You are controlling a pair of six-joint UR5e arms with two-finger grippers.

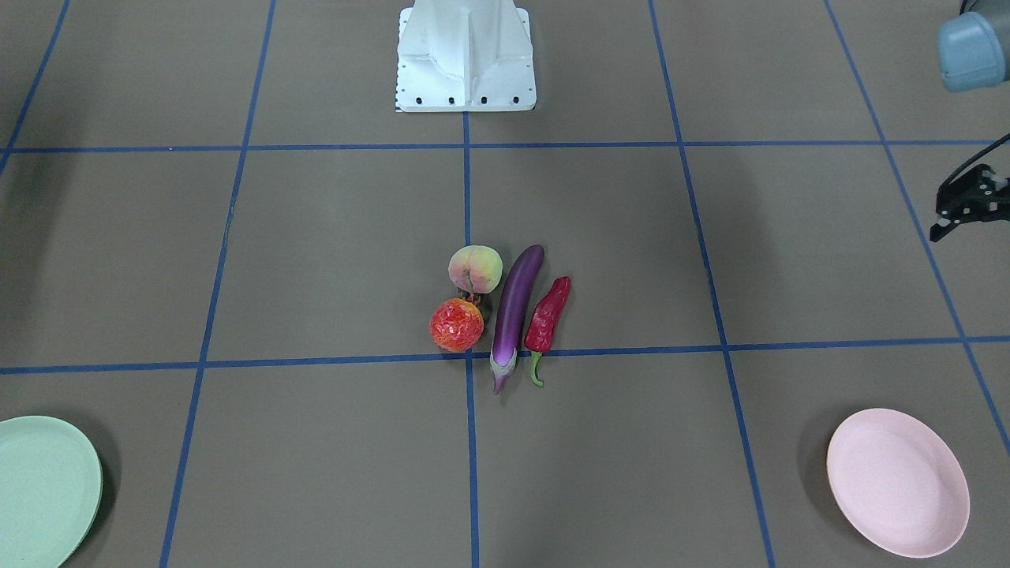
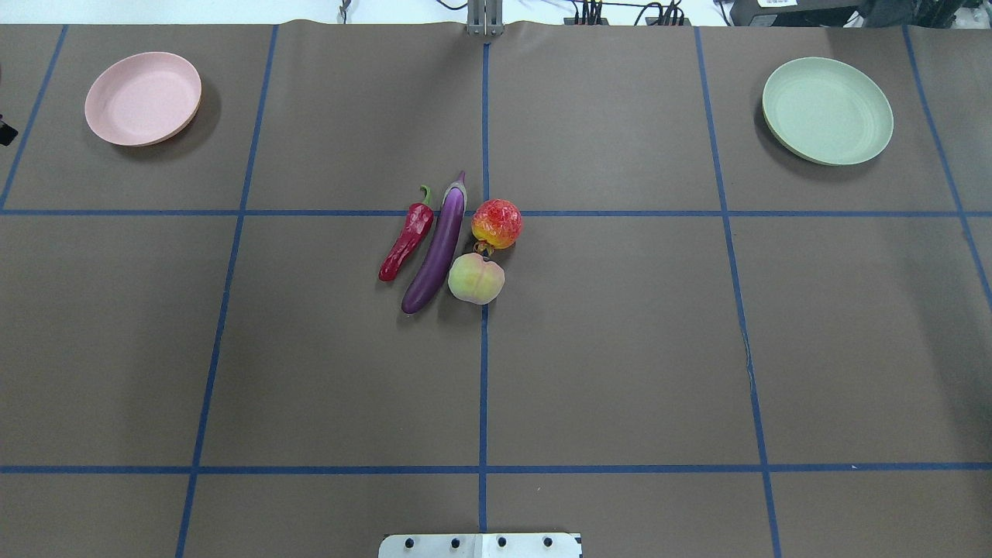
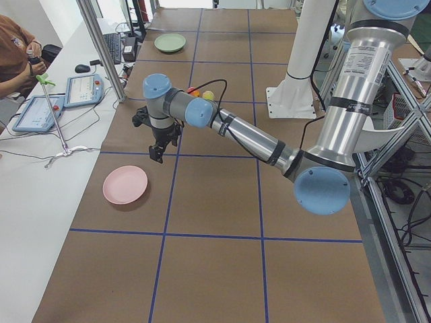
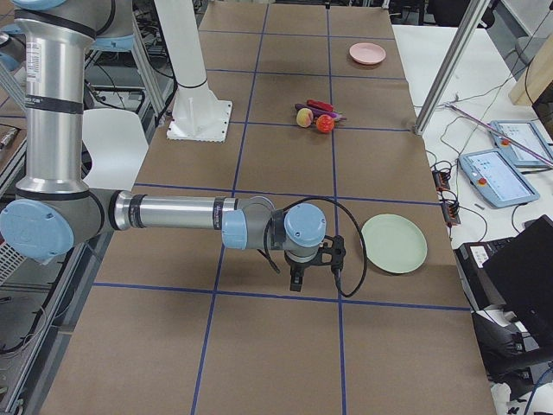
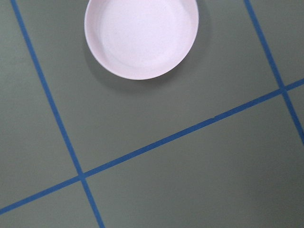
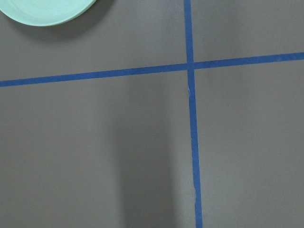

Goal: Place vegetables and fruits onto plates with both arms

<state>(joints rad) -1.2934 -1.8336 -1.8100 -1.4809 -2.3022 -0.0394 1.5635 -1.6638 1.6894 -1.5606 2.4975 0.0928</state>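
Observation:
The purple eggplant (image 1: 514, 312) lies at the table's middle, with the red chili (image 1: 548, 315) on one side of it. The peach (image 1: 475, 269) and the bumpy red-orange fruit (image 1: 456, 324) lie on its other side. All four lie close together on the mat. The pink plate (image 2: 142, 98) and the mint green plate (image 2: 827, 110) stand empty at the far corners. My left gripper (image 3: 156, 156) hangs above the mat near the pink plate (image 3: 125, 184). My right gripper (image 4: 296, 284) hangs near the green plate (image 4: 393, 244). Both grippers are open.
The white base block (image 1: 465, 63) stands at the robot's edge of the table. Blue tape lines cross the brown mat. An operator (image 3: 17, 47), tablets (image 3: 84, 87) and a metal post (image 3: 101, 47) are at the side bench beyond the pink plate.

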